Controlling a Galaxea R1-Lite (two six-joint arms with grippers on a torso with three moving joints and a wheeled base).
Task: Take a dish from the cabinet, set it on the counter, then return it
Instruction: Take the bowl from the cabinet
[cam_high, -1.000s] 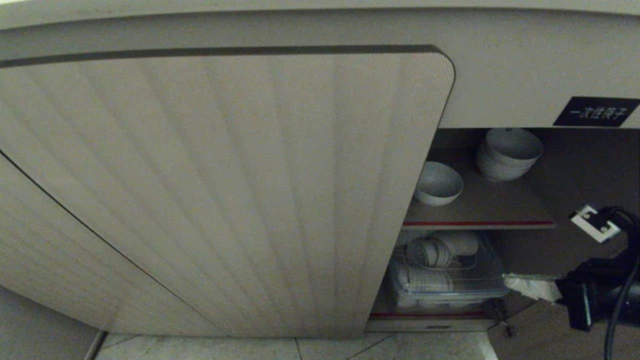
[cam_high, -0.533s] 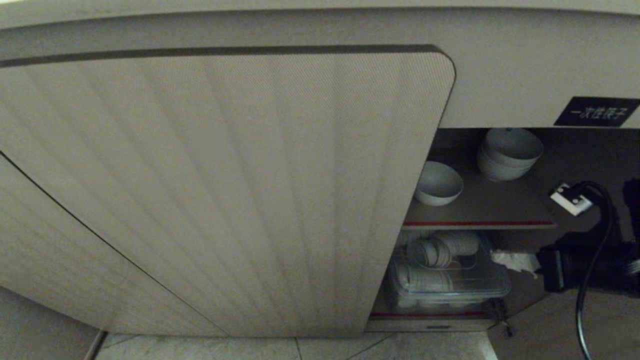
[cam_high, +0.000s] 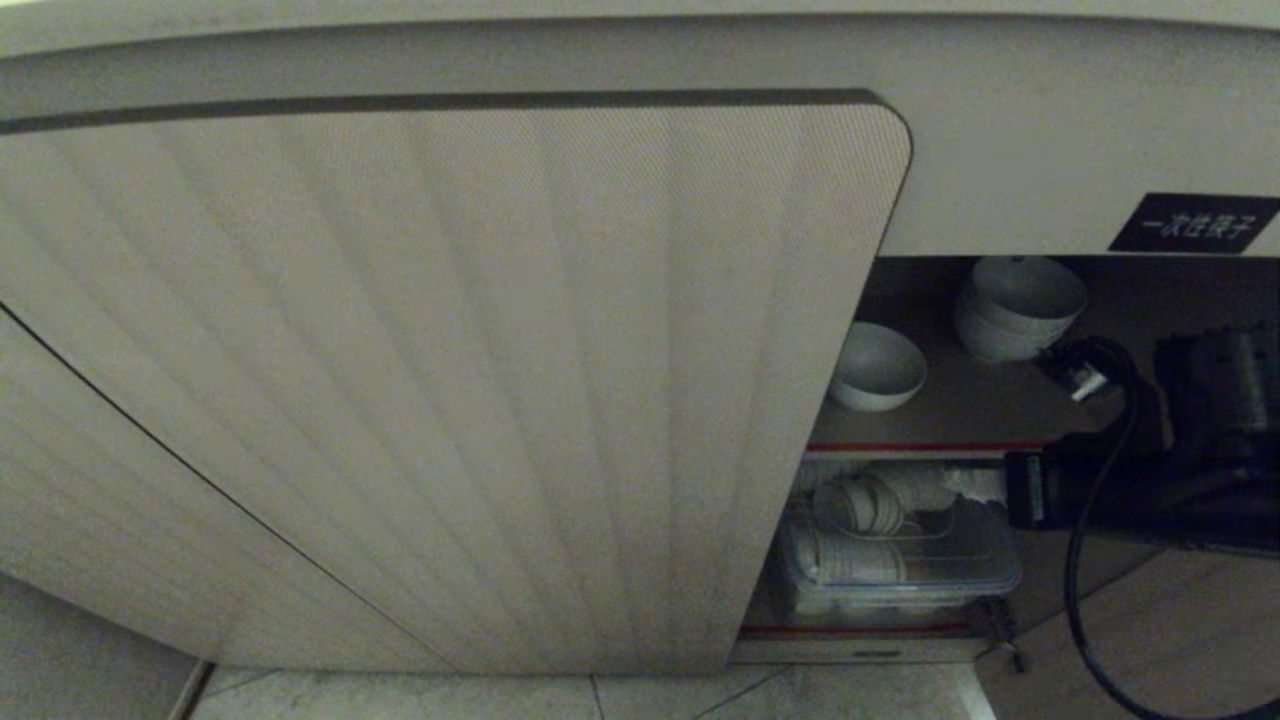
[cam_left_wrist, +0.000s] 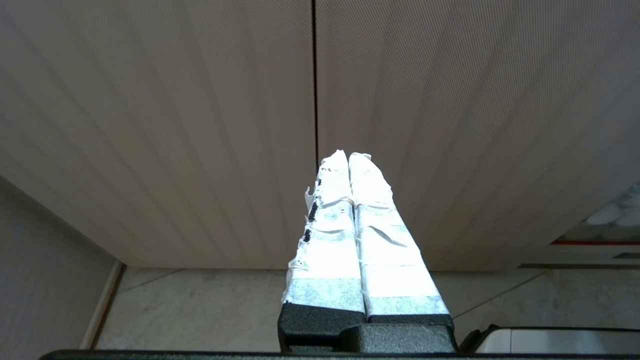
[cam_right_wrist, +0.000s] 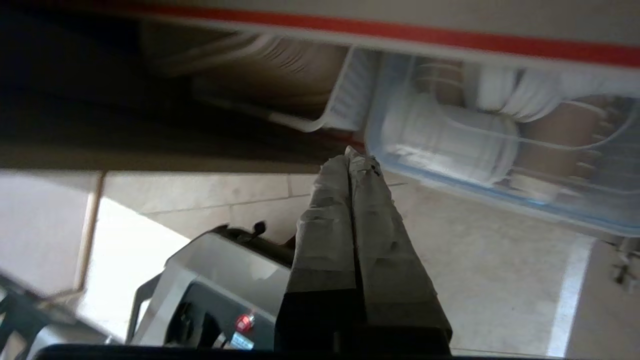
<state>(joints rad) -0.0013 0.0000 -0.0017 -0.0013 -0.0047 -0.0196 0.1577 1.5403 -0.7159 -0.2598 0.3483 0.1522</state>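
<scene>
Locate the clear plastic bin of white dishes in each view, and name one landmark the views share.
Head view: clear bin on the bottom level, below the red-edged shelf, just left of the right gripper.
Left wrist view: not in it.
Right wrist view: bin just past the shut fingertips, under the red shelf edge.
Shared landmark: the shelf's red edge, in all three views.

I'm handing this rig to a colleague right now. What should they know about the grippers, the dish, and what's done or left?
Right gripper: fingers shut, empty, in the open side of the cabinet, in front of the lower compartment and its clear container.
Left gripper: shut, empty, parked facing the closed ribbed doors.
The dish sits alone on the upper shelf, beside the stack of bowls.
Done: nothing yet; the dish is untouched.
Left: grasp it, set it on the counter, return it.
</scene>
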